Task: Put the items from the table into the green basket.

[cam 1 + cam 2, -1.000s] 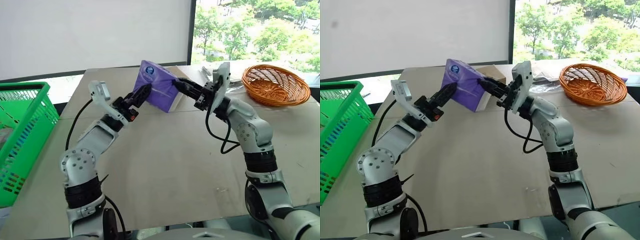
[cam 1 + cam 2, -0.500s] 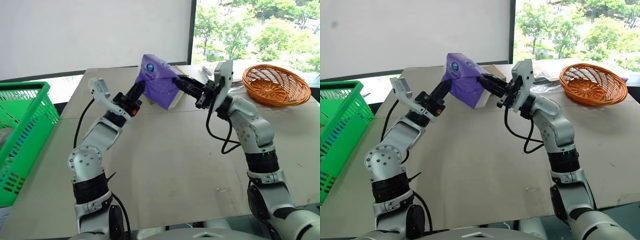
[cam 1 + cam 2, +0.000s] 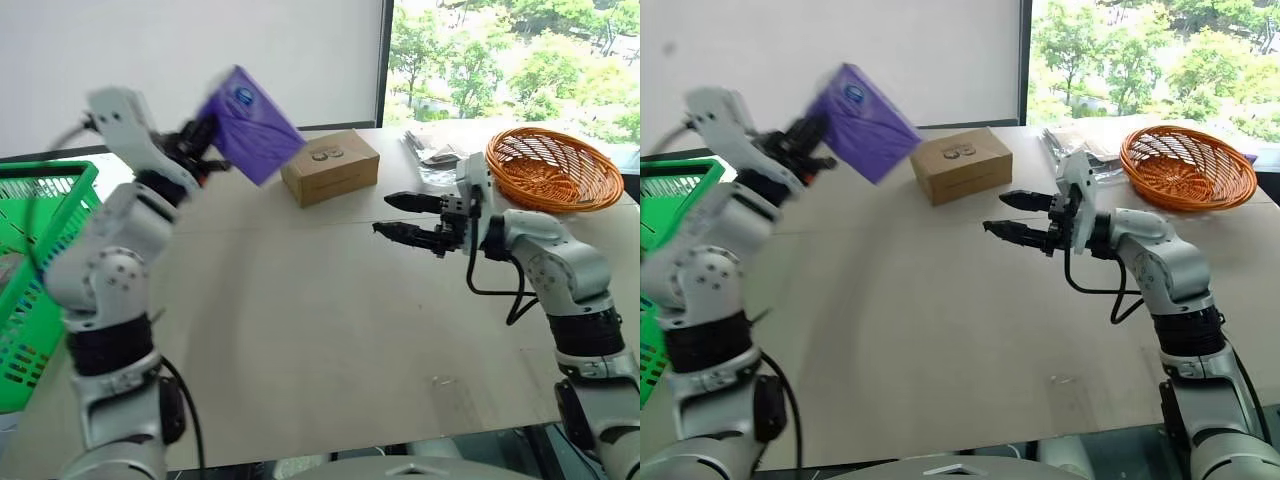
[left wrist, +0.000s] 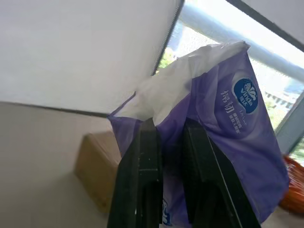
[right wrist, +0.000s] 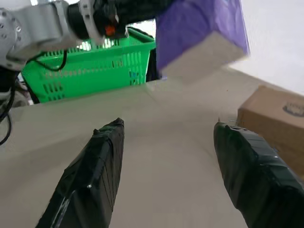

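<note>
The desk [image 3: 330,330] is a broad, matte beige-grey top of joined panels with visible seams, hard and flat. At its left edge stands the green basket [image 3: 40,260], rigid plastic with slotted lattice sides and a thick rim. A stiff cardboard box [image 3: 330,166] and a round orange wicker basket [image 3: 552,168] sit toward the far side. The purple tissue pack [image 3: 248,124] hangs in the air near the green basket, pinched at one edge by the left gripper [image 4: 166,166], its fingers closed on the wrapper; it looks light, soft and crushable, its film slick, so a grip across the body would likely hold surer. The right gripper [image 3: 405,216] hovers over the desk, fingers spread and empty.
</note>
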